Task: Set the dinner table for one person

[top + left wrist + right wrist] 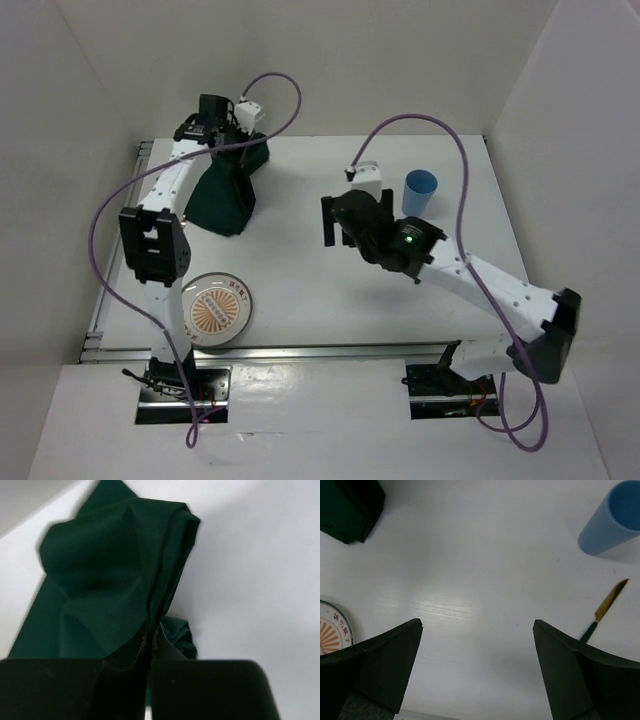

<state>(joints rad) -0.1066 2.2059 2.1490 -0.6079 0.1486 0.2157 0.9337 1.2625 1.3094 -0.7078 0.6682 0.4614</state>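
White dinner table [320, 290] fills the centre of the top view, with walls on three sides. My left gripper [150, 642] is clamped on a dark green cloth [110, 575] at upper left, with the fabric bunched upward. My right gripper [477, 645] stands wide and holds nothing, above bare tabletop. Also noted: plate [215, 310] lower left, blue cup [420, 190] upper right.

Grn mat [100, 590]: matt cloth; dinner table [300, 280]: smooth, semi-gloss
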